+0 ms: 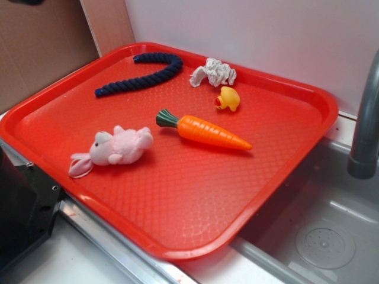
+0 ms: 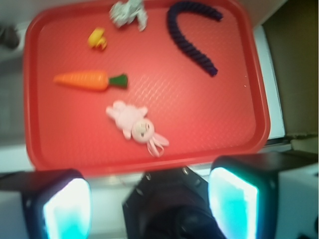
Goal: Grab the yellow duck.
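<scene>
No legible text, label, brand mark, number or sign appears in either view. The red tray [image 1: 284, 177] carries only an embossed grid texture without lettering. The wrist view is blurred; no markings can be resolved on any surface there.

The exterior view looks down slantwise at the tray [image 1: 177, 248] from nearby. The wrist view looks down from higher, with left and right swapped; both share the whole tray [image 2: 249, 134].

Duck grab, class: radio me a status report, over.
Gripper open, jaws wide, off the tray. Duck untouched, beside white cloth. Carrot nearby, not blocking.
</scene>
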Controlling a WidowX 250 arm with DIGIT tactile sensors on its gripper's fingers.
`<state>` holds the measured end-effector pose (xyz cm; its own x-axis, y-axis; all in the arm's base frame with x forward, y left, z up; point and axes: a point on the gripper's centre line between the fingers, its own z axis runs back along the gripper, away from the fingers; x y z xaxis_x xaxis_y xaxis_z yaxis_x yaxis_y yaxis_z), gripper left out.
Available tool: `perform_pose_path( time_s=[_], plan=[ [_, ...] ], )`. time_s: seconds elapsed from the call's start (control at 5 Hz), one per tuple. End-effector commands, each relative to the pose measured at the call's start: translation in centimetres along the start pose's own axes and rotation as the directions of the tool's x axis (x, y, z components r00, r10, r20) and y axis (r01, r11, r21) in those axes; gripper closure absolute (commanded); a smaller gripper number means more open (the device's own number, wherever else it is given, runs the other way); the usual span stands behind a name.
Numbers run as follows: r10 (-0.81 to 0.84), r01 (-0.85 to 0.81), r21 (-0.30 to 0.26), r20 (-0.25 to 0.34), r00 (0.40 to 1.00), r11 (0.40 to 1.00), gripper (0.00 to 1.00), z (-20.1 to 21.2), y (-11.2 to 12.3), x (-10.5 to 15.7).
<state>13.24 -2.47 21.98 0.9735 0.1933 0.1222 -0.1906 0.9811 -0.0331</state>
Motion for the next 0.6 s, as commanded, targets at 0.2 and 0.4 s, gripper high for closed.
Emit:
perform_pose_path(
  time_s=[0.2, 0.4],
  plan=[
    [0.433, -0.424, -0.089, 0.181, 0.883, 0.902, 0.0, -5.1, -3.2, 7.1],
    [0.473, -0.464, -0.093, 0.204, 0.857, 0.881, 0.0, -7.1, -5.1, 8.9]
  ],
)
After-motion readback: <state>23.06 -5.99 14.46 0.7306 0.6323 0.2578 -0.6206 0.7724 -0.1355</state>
